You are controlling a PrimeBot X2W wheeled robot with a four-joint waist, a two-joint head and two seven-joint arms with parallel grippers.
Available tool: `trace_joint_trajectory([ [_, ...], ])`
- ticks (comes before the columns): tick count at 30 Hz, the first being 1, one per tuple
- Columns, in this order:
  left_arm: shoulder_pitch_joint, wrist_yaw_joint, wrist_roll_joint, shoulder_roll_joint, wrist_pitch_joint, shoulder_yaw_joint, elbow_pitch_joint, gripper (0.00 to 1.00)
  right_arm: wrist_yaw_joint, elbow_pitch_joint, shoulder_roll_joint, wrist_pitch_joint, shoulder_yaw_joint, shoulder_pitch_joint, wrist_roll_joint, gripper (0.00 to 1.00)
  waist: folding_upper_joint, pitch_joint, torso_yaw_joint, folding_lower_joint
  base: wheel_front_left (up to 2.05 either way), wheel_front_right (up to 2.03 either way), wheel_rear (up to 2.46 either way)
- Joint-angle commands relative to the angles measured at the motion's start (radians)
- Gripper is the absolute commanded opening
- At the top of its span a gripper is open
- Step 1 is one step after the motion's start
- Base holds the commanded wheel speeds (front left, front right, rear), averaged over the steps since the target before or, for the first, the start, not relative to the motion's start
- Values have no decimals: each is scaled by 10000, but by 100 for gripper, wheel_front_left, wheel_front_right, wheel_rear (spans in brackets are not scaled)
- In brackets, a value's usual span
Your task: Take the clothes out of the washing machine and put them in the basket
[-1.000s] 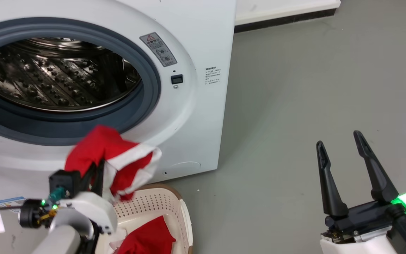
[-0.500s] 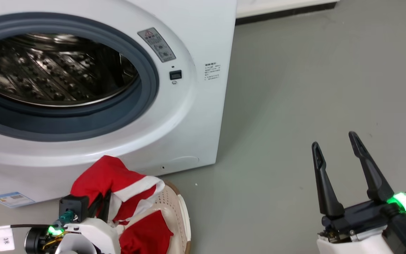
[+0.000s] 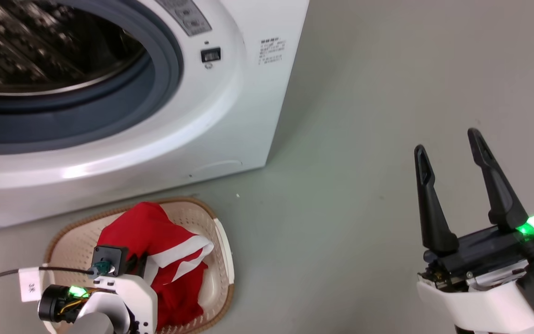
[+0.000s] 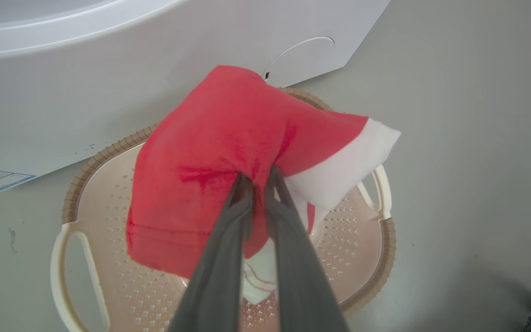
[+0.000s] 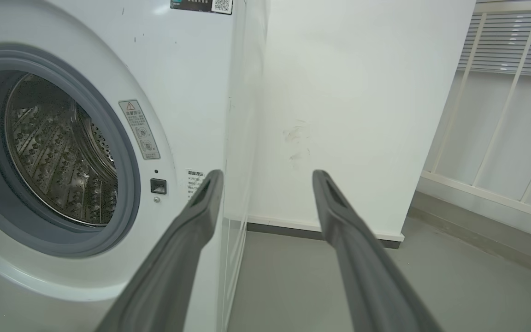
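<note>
The left gripper [image 4: 256, 173], its two long dark fingers pressed nearly together on a fold of a bright red fabric garment with a white band [image 4: 215, 147], holds the piece over the mouth of a cream, perforated plastic laundry basket with a brown rim [image 4: 109, 152]. The cloth drapes across most of the opening. A pale scrap of fabric [image 4: 258, 276] lies on the basket's bottom beneath it; whether the red piece touches the bottom cannot be told. The basket stands on a smooth grey floor [image 3: 364, 139], just in front of the large white front-loading washing machine [image 3: 230, 116], whose grey-rimmed porthole gapes on a perforated steel drum [image 5: 58, 152]. A white wall [image 5: 348, 92] rises beside the machine. The right gripper [image 3: 448, 144] hangs well apart over bare floor, fingers spread wide and holding nothing. A second ago the garment hung against the porthole's lower rim, higher than the basket; it has since come down to the basket, and the head camera has tipped downward, showing more of the basket's rim.
</note>
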Motion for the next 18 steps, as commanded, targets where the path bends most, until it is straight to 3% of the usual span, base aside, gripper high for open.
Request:
trace_joint_trajectory([
  [1, -220, -67, 102, -53, 20, -52, 190, 0, -3, -44, 5, -23, 17, -179, 45, 100, 0, 470, -140, -1, 0, 0, 0],
  [18, -2850, -1053, 707, -746, 469, -886, 4156, 0, -3, -339, 5, -23, -88, -1353, 552, 100, 0, 2774, -573, -1, 0, 0, 0],
])
